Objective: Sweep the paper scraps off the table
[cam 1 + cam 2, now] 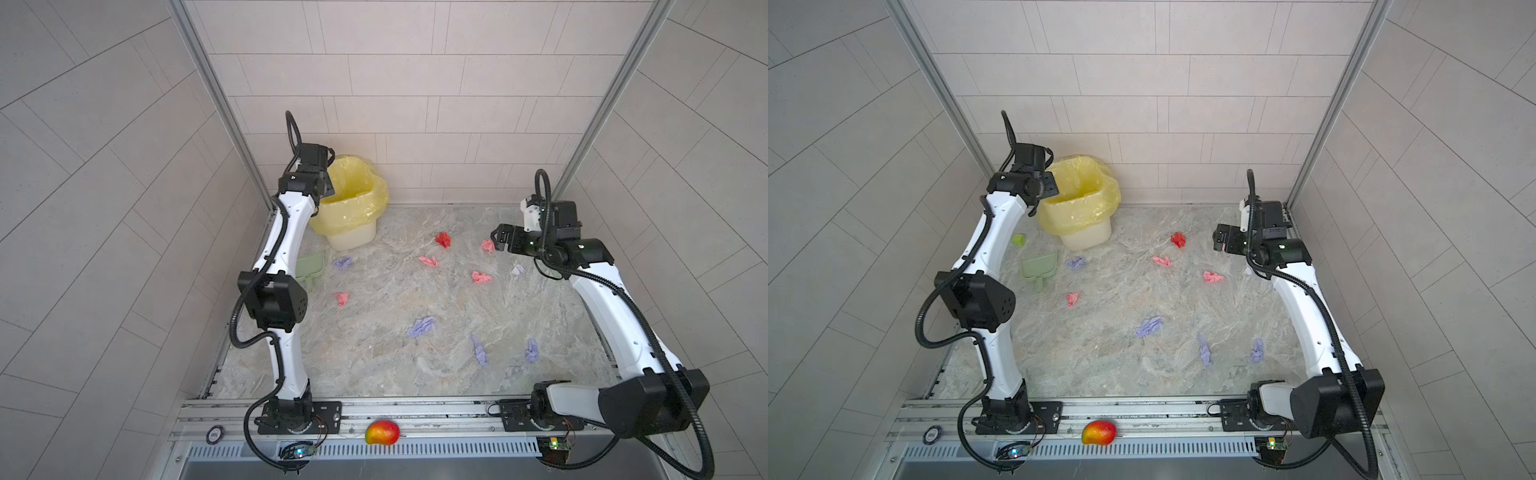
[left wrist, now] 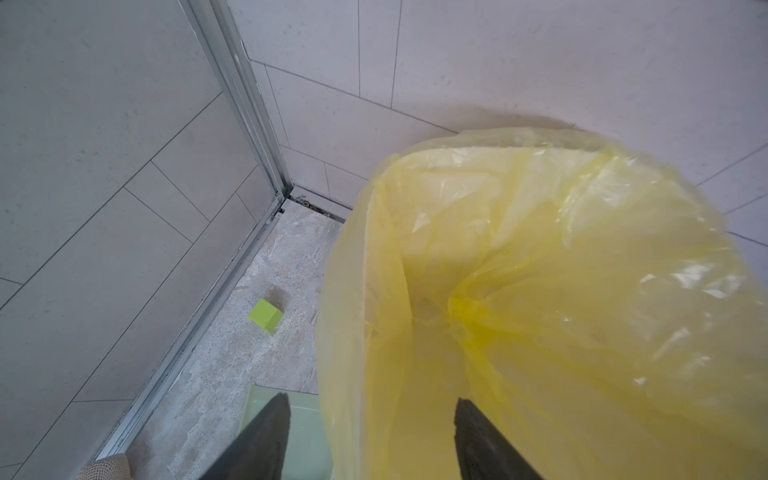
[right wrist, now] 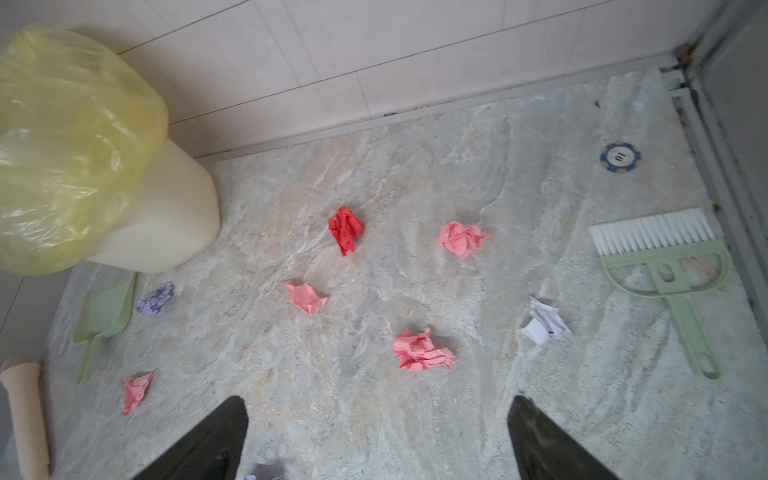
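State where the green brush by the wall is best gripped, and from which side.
Grip the brush by its straight handle, from above, jaws across it: it lies flat on the table, and the handle is its narrowest part, away from the bristles.

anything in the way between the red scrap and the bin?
Nothing visible. Only bare table lies between the red scrap and the bin. The dustpan and a purple scrap lie off to one side by the bin's base, clear of that line.
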